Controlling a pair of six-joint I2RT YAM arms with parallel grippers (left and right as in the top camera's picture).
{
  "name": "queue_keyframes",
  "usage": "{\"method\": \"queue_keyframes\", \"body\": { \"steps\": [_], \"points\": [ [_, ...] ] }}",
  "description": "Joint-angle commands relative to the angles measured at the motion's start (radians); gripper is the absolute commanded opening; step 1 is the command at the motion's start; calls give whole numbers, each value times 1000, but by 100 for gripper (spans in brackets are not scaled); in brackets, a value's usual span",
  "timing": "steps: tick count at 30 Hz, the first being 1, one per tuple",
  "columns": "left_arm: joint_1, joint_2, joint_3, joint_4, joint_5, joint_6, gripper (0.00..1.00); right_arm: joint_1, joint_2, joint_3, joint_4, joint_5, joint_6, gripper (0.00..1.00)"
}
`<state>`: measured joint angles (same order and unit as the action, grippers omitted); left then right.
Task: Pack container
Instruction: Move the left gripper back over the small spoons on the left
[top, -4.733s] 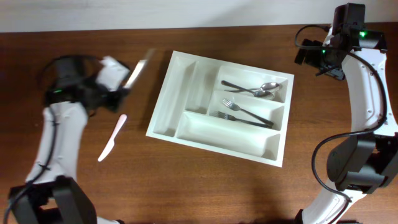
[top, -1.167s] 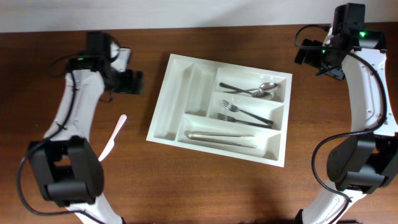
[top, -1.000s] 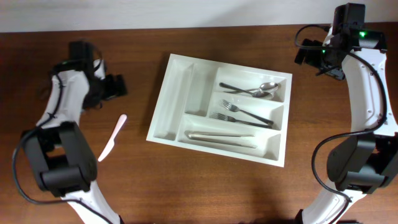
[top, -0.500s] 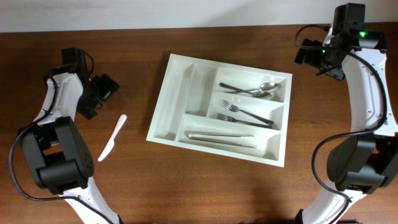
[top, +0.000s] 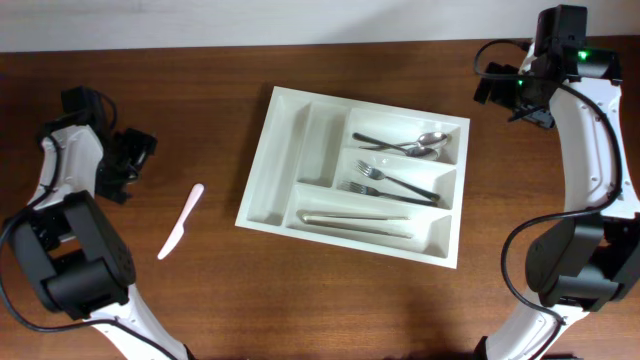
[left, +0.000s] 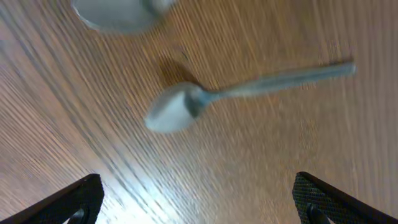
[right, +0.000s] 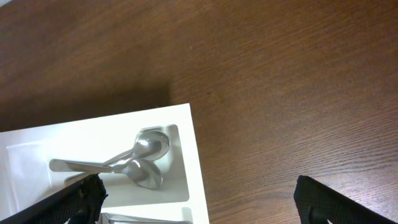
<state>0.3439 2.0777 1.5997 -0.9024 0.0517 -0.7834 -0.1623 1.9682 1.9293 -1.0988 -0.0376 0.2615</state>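
Two silver metal spoons show in the left wrist view, both blurred: one whole (left: 186, 107), the other only a bowl (left: 118, 11) at the top edge. The left jaws stand wide apart and empty, fingertips (left: 74, 199) at the bottom corners, with the whole spoon just ahead of the gap. Its long axis runs crosswise, bowl left and handle rising right, roughly along the jaws' closing line. I judge a wrist turn is needed before pinching the handle.

Further right on the brown wooden counter (top: 230, 300) lies a pale pink plastic knife (top: 180, 222). Next comes the large white plastic five-compartment cutlery tray (top: 270, 170), holding steel cutlery (top: 395, 183). The right jaws, likewise wide and empty, hang near the tray's far right corner, well apart from the loose spoons. The left arm (top: 75, 165) is nearer.
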Motion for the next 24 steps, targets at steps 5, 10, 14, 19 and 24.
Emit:
{"method": "queue_keyframes", "body": {
  "steps": [5,10,14,19,24],
  "points": [
    [28,-5,3,113,13,-16,99,-2,2,16,0,13,9,99],
    [28,29,3,163,80,-17,99,-2,2,16,0,13,9,99],
    [28,67,-2,163,84,-17,99,-2,2,16,0,13,10,99],
    [28,75,-34,185,84,-29,99,-2,2,16,0,13,9,99],
    [28,75,-71,201,84,-39,99,-2,2,16,0,13,10,99]
  ]
}}
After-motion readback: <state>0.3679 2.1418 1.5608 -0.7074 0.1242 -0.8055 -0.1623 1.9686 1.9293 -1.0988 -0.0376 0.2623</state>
